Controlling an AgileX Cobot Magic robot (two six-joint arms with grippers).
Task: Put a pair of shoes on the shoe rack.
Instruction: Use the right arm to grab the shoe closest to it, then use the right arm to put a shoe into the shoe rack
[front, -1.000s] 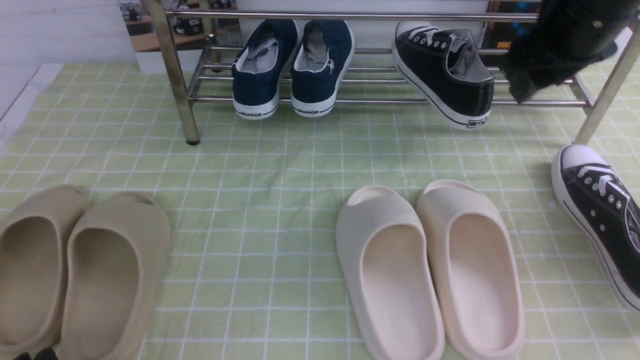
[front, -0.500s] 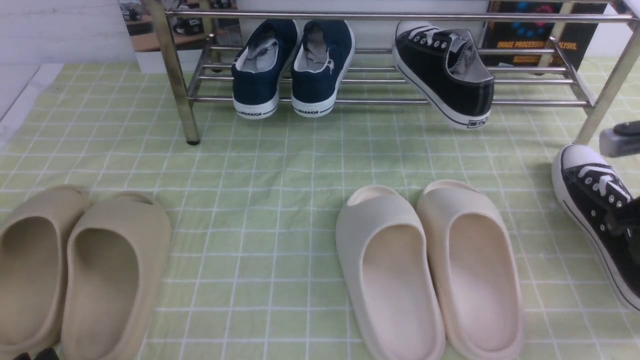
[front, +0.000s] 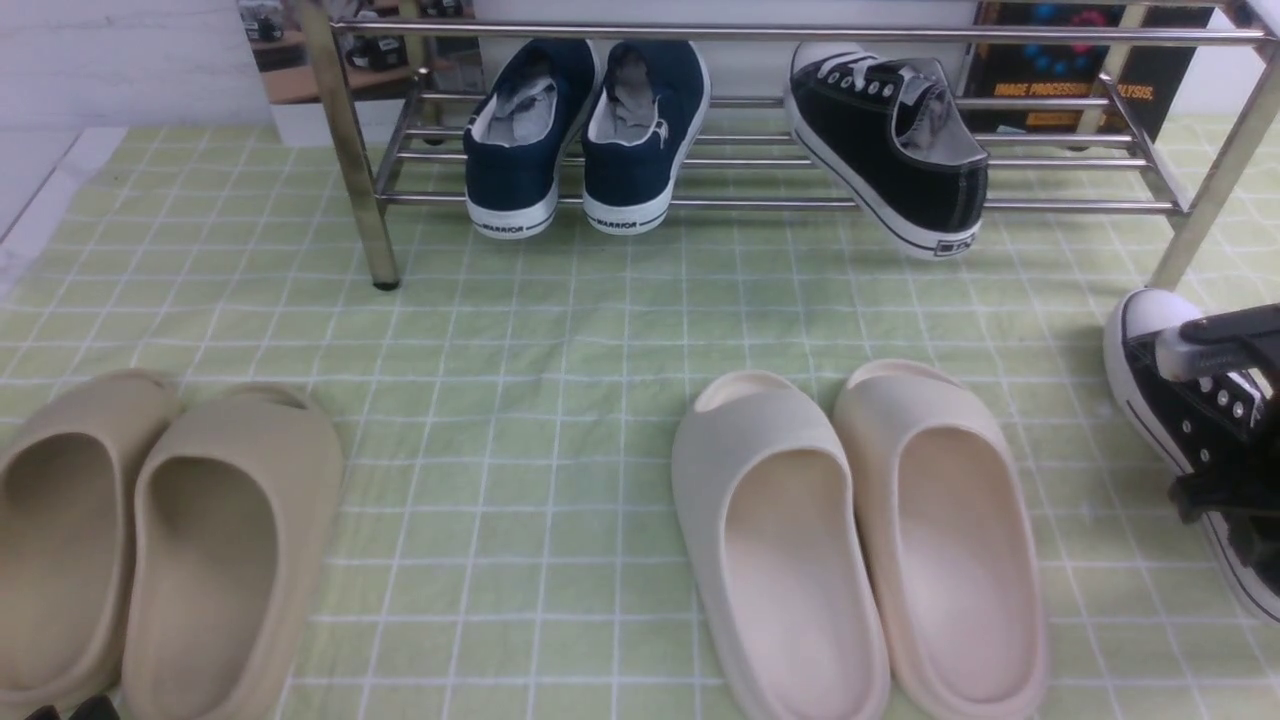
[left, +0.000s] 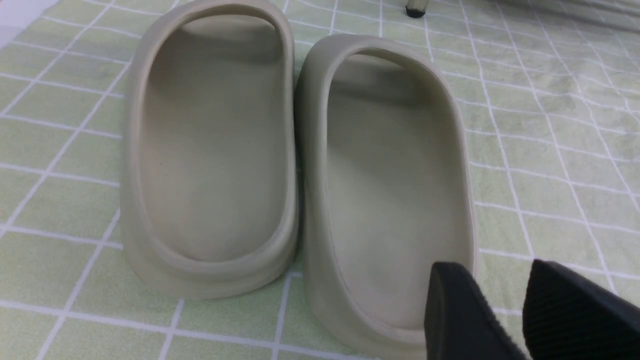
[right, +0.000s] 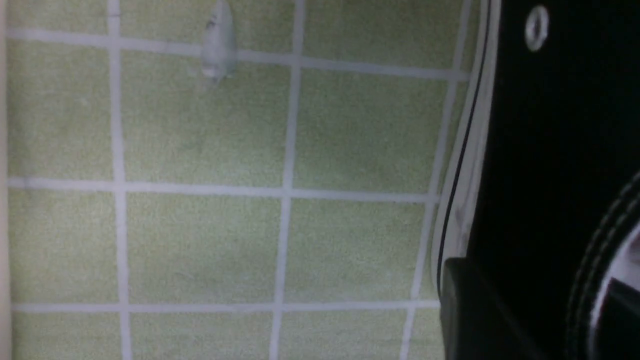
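One black canvas sneaker (front: 885, 150) with a white toe cap lies on the chrome shoe rack (front: 760, 203), its heel hanging over the front bar. The second black sneaker (front: 1165, 400) lies on the green checked cloth at the far right edge. My right gripper (front: 1225, 420) is down on this sneaker. In the right wrist view its jaws (right: 535, 300) stand apart astride the sneaker's black side wall (right: 545, 150), one finger outside by the white sole and one inside. My left gripper (left: 500, 280) is open and empty, low beside the tan slides.
Navy WARRIOR slip-ons (front: 590, 130) sit on the rack to the left of the black sneaker. Tan slides (front: 160, 540) lie front left and cream slides (front: 860, 540) front centre. The rack's right leg (front: 1205, 190) stands just behind the floor sneaker.
My right arm has left the rack's right end and come down onto the floor sneaker at the right edge. The sneaker on the rack and the left arm have not moved.
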